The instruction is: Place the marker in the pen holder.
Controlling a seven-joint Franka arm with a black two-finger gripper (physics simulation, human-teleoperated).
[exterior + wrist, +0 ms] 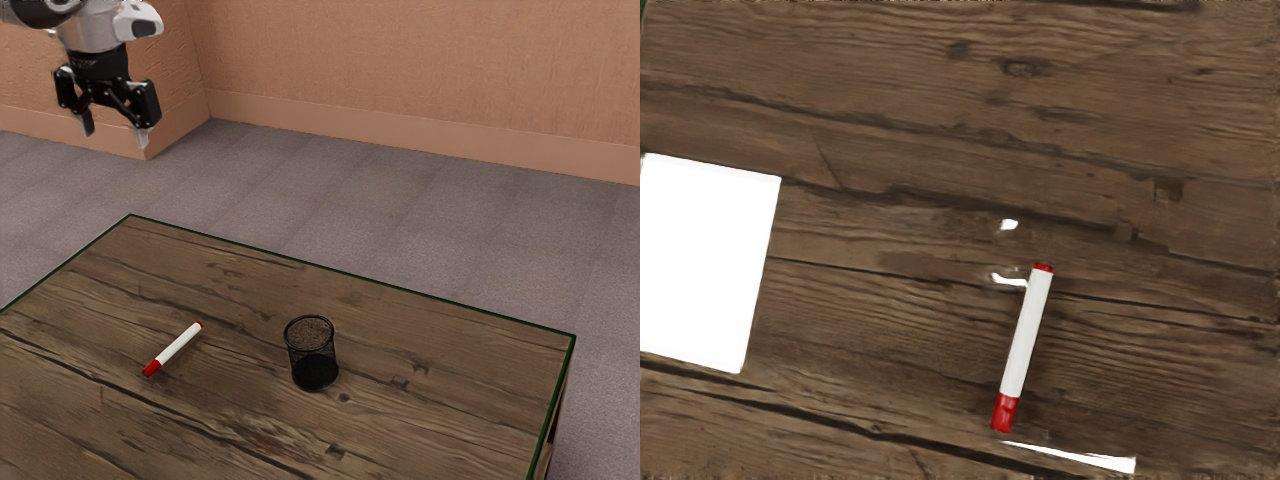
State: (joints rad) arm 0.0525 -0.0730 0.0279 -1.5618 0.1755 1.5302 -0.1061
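High above the table, at the upper left of the exterior view, my gripper [115,138] stands open, its two fingers wide apart with nothing between them. A white marker with a red cap and red tip [175,348] lies flat on the wooden table, to the exterior view's left of the black mesh pen holder [312,355], which stands upright and apart from it. In the wrist view the marker [1024,345] lies on the wood grain below my hand.
The brown wooden table [230,290] has a dark green edge. A plain white rectangle [705,262] appears in the wrist view, apart from the marker; what it is, I cannot tell. Behind the table are grey floor and a tan wall [420,70].
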